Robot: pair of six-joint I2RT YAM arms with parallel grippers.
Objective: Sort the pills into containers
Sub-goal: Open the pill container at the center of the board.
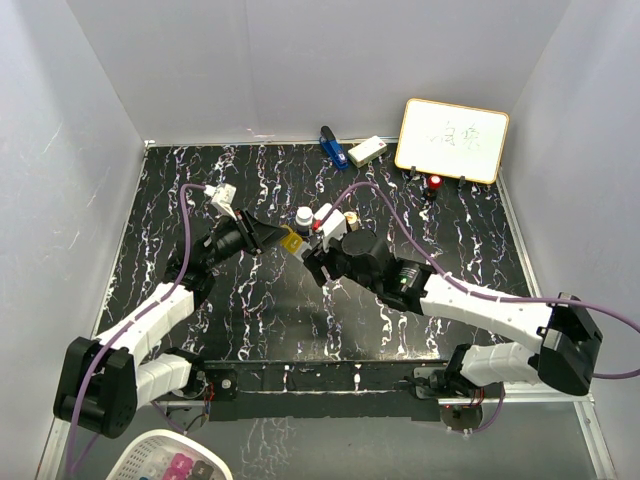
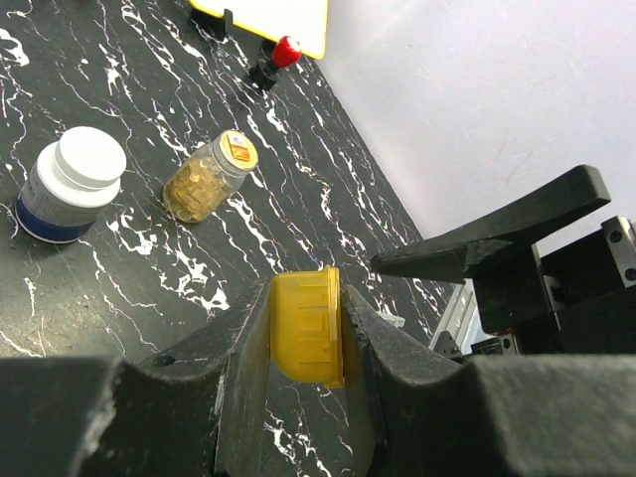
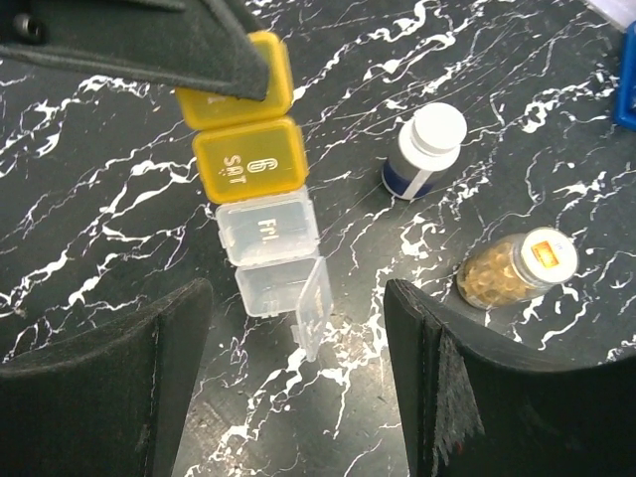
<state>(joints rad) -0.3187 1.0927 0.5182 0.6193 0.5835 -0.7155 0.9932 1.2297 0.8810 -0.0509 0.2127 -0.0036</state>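
Observation:
The small oblong pill box (image 3: 260, 214) is held up above the black marbled table, with two yellow sections, a clear one marked "Fri", and an end compartment whose lid (image 3: 316, 306) stands open. My left gripper (image 2: 306, 338) is shut on its yellow end (image 2: 308, 326). My right gripper (image 3: 298, 397) is open and empty, hovering just over the open clear end. The dark bottle with a white cap (image 3: 425, 151) stands upright and the golden-amber bottle (image 3: 517, 268) stands upright too, both to the right. In the top view both grippers (image 1: 275, 238) (image 1: 318, 262) meet at the box (image 1: 293, 243).
A whiteboard (image 1: 452, 140) leans at the back right with a red-topped object (image 1: 434, 184) before it. A blue object (image 1: 333, 148) and a white block (image 1: 367, 151) lie at the back wall. A white basket (image 1: 170, 460) sits below the near edge.

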